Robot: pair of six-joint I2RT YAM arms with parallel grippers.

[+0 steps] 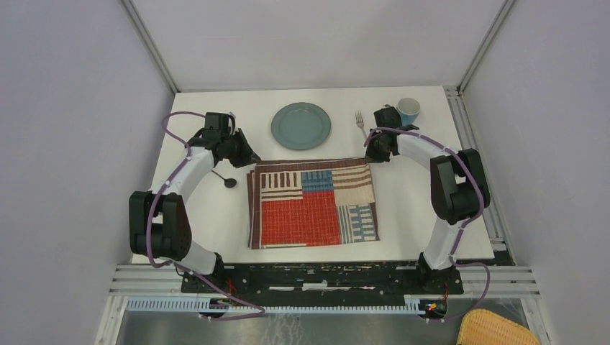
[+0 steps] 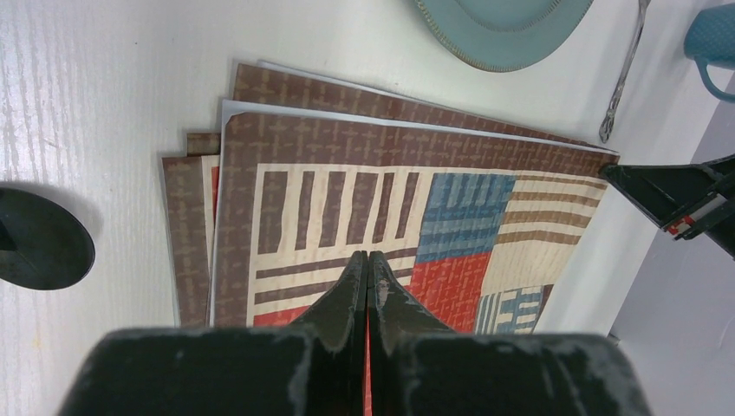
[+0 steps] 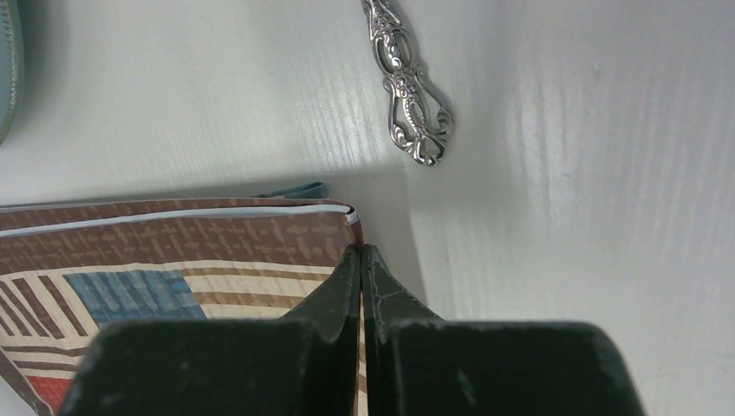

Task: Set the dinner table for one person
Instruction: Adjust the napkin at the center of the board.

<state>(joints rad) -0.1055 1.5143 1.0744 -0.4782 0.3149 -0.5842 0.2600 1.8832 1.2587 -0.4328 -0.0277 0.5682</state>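
Note:
A stack of striped patchwork placemats lies mid-way on the white dinner table. My left gripper is at the stack's far left corner. In the left wrist view its jaws are shut, with the tips over the top placemat. No cloth shows pinched between them. My right gripper is at the far right corner. In the right wrist view it is shut on the top placemat's corner, which curls up at the tips.
Behind the placemats lie a blue-grey plate, a silver fork and a blue cup. A black spoon lies left of the stack. Metal rails edge the table. A yellow basket sits off the table at the near right.

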